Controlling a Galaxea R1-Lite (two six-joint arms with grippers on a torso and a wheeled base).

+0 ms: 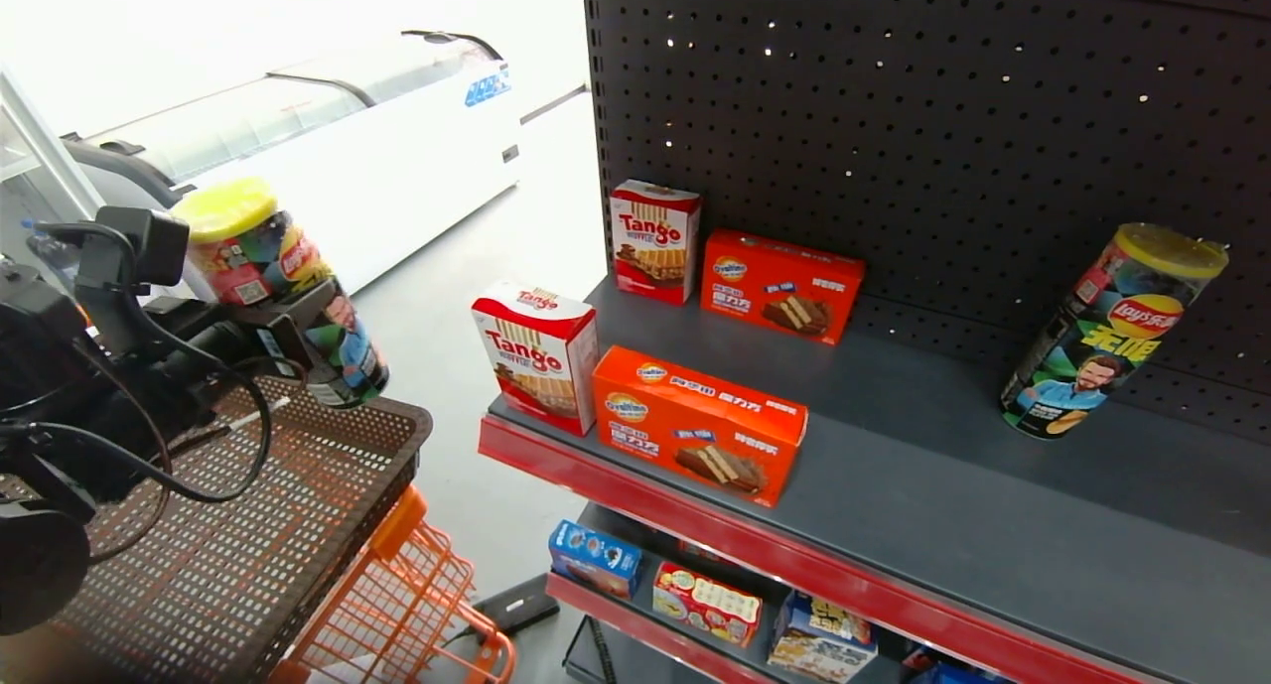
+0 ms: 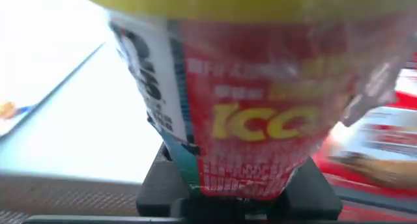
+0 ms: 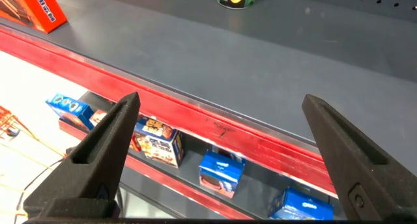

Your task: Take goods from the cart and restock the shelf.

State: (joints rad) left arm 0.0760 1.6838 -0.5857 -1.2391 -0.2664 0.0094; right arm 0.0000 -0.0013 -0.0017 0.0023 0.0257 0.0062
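Your left end effector (image 1: 296,329) clamps the likely light, crushable chip canister (image 1: 248,252) mid-body, upper left; the right end effector (image 3: 220,101) has its jaws apart.

so the left gripper (image 1: 306,339) is clamped round a tilted can (image 1: 248,255), arm held out front, and the right gripper (image 3: 221,160) has its fingers spread wide

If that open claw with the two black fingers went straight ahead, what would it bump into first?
Probably the shelf's red front edge, centred between the open fingers of the right gripper, though depth is unclear.
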